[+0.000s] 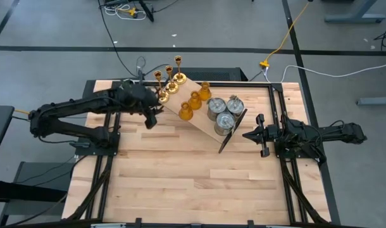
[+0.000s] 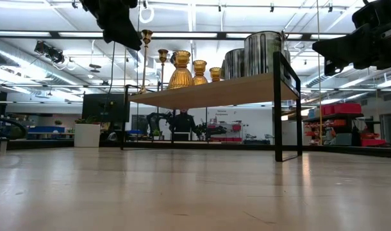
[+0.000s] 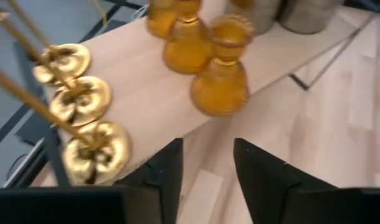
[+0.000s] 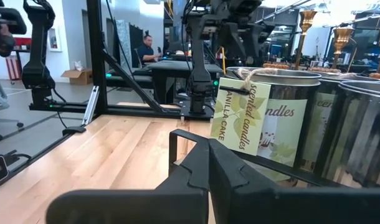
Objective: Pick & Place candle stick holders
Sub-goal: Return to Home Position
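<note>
A raised wooden shelf (image 1: 199, 121) on black legs carries the candle stick holders. Three slim brass sticks (image 1: 171, 82) stand on round bases at its far left end. Beside them are three amber glass ones (image 1: 195, 101), then three silver cylinders (image 1: 224, 112). My left gripper (image 3: 207, 180) is open and slants down just off the shelf's near edge, between the nearest brass base (image 3: 99, 152) and the nearest amber holder (image 3: 220, 84). It touches nothing. My right gripper (image 1: 247, 135) waits shut and level, right of the cylinders (image 4: 283, 118).
The shelf stands well above the table on a black frame (image 2: 286, 109), with open space beneath it. Bare table (image 1: 193, 183) stretches toward the near edge. Black rails (image 1: 107, 164) run along both sides. A person (image 4: 146, 46) sits in the room beyond.
</note>
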Action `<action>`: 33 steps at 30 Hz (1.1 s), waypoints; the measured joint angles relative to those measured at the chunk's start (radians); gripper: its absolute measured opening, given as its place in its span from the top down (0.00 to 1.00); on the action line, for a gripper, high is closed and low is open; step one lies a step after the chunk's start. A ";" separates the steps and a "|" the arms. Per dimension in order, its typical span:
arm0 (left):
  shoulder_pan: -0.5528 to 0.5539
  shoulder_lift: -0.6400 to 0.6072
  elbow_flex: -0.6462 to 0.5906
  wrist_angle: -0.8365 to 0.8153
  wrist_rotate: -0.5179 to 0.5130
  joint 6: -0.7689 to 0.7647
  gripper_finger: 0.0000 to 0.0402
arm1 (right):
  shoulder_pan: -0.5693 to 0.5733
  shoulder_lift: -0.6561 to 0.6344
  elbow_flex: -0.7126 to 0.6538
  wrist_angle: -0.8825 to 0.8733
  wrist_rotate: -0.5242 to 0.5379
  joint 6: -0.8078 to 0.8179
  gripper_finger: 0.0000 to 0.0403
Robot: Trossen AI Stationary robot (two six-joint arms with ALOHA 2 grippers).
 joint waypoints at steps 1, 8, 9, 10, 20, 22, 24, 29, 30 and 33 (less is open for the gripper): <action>-0.008 -0.001 -0.007 0.011 0.009 0.001 0.65 | 0.000 0.000 0.000 0.000 0.000 0.000 0.99; -0.062 -0.074 -0.180 0.175 0.093 -0.012 0.81 | 0.000 0.000 0.000 0.000 0.000 0.000 0.99; -0.071 -0.089 -0.211 0.211 0.105 -0.010 0.83 | 0.000 0.000 0.000 0.000 0.000 0.000 0.99; -0.079 -0.102 -0.241 0.241 0.113 -0.006 0.86 | 0.000 0.000 0.000 0.000 0.000 0.000 0.99; -0.138 -0.242 -0.474 0.419 0.180 -0.006 0.97 | 0.000 0.000 0.000 0.000 0.000 0.000 0.99; -0.138 -0.276 -0.516 0.447 0.183 -0.005 0.97 | 0.000 0.000 0.000 0.000 0.000 0.000 0.99; -0.138 -0.312 -0.553 0.467 0.185 0.006 0.98 | 0.000 0.000 0.000 0.000 0.000 0.000 0.99; -0.138 -0.389 -0.646 0.516 0.187 0.046 0.98 | 0.000 0.000 0.000 0.000 0.000 0.000 0.99; -0.138 -0.403 -0.662 0.525 0.187 0.046 0.98 | 0.000 0.000 0.000 0.000 0.000 0.000 0.99; -0.138 -0.446 -0.710 0.555 0.215 0.054 0.99 | 0.000 0.000 0.000 0.000 0.000 0.000 0.99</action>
